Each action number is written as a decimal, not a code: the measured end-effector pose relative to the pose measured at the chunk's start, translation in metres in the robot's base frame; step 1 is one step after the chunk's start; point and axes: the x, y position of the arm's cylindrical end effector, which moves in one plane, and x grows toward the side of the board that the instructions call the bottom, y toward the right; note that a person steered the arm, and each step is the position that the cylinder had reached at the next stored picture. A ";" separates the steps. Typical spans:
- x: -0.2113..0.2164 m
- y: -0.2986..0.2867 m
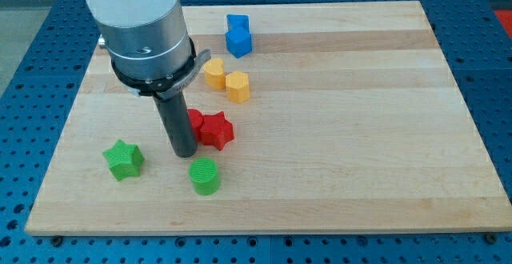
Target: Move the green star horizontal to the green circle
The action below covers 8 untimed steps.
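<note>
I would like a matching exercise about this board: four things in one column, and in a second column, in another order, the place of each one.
Things:
1. green star
2. green circle
3. blue blocks
4. my tip

Places:
A. near the view's top edge of the board
B. nearest the view's bottom edge
C. farthest to the view's left
D. just left of the red star, above the green circle

Pairs: 1-C, 2-B, 3-A, 4-D
</note>
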 end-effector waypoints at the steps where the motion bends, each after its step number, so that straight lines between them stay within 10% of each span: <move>1: 0.000 -0.031; 8: 0.032 -0.147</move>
